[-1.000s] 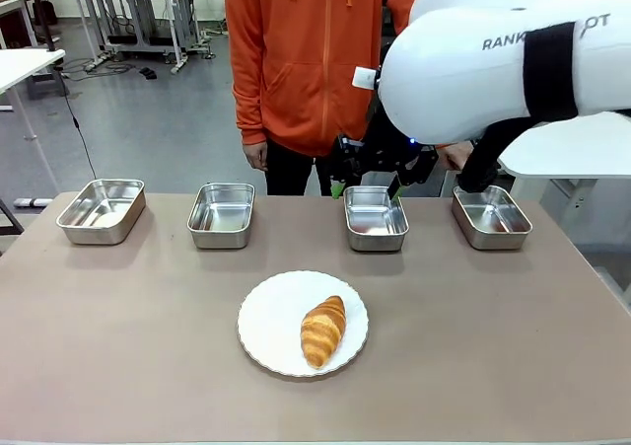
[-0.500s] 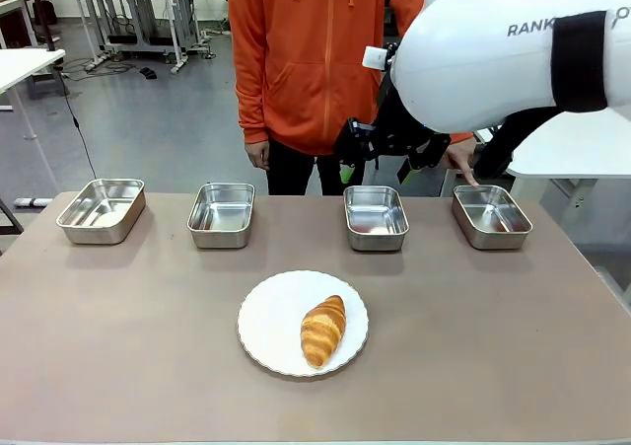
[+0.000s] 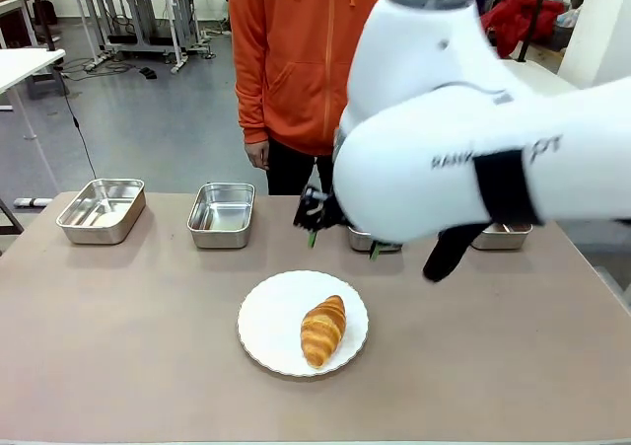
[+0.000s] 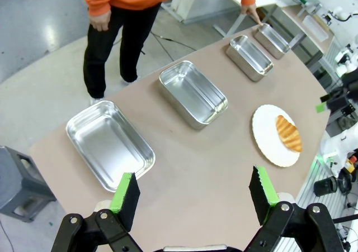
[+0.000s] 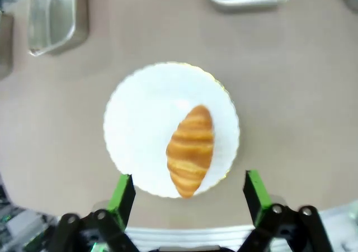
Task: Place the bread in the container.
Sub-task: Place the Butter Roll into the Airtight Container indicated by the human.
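**Right hand spread above the croissant – nothing gripped**

My right hand (image 5: 187,186) hung over the round white plate (image 5: 140,112) with its two green pads spread wide and nothing between them. Looking down my own fingers, I saw the croissant (image 5: 191,150) lying on the plate's right half, lengthwise toward me, its near tip roughly between the pads. From the front camera the same hand (image 3: 343,243) sat just beyond the plate's far rim, above the table (image 3: 148,346), with my big white arm blocking much of the right side.

The croissant (image 3: 323,331) was on the plate (image 3: 271,317), near the middle of the table's front half – not in any pan.

Four stainless-steel pans stood in a row along the far edge, all empty as far as I could see. My left wrist camera showed the row running away from me: the nearest pan (image 4: 109,143), the second pan (image 4: 193,93), the third pan (image 4: 249,56), and at the far end the container (image 4: 274,38). The person's hand (image 4: 250,10) reached down to that last pan's corner. The person in the orange hoodie (image 3: 296,50) stood behind the table.

My left hand (image 4: 193,185) was also spread, pinching nothing, held high over the table near the nearest pan.
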`<state>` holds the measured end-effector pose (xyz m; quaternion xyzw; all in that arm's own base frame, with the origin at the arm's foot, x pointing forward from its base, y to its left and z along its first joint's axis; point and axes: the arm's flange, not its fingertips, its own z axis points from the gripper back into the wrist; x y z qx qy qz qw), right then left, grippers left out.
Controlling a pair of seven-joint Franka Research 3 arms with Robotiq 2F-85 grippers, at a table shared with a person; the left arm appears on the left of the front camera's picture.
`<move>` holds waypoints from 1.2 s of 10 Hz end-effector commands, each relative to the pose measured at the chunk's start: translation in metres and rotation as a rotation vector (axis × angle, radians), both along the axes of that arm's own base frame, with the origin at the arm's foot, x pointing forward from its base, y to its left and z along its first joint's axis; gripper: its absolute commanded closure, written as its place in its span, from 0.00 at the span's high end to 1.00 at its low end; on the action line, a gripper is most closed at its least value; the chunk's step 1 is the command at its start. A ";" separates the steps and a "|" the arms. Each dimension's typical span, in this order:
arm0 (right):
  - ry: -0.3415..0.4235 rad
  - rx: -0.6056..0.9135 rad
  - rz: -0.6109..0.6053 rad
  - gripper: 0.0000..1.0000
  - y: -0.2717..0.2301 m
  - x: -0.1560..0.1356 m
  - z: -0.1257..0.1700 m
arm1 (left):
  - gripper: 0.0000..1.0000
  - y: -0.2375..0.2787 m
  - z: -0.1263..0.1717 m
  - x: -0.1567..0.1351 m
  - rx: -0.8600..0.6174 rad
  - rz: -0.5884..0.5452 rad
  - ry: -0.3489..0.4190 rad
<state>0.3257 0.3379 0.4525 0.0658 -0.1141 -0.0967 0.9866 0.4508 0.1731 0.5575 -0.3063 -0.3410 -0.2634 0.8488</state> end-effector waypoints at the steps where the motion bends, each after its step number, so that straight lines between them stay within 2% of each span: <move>1: 0.021 -0.043 -0.093 1.00 0.021 0.007 -0.024 | 1.00 0.001 0.000 -0.001 -0.008 -0.010 -0.011; 5: 0.050 -0.039 -0.088 1.00 0.032 0.001 -0.069 | 1.00 0.001 0.000 -0.001 -0.008 -0.010 -0.011; 6: 0.172 -0.048 -0.029 1.00 0.033 0.002 -0.067 | 1.00 0.001 0.000 -0.001 -0.008 -0.010 -0.011; 7: 0.075 -0.044 -0.065 1.00 0.024 -0.001 -0.062 | 1.00 0.001 0.000 -0.001 -0.008 -0.010 -0.011; 9: 0.075 -0.044 -0.065 1.00 0.024 -0.001 -0.062 | 1.00 0.001 0.000 -0.001 -0.008 -0.010 -0.011; 11: 0.139 -0.031 -0.074 1.00 0.024 0.002 -0.084 | 1.00 0.001 0.000 -0.001 -0.008 -0.010 -0.011; 12: 0.146 -0.032 -0.102 1.00 0.022 0.002 -0.094 | 1.00 0.001 0.000 -0.001 -0.008 -0.010 -0.011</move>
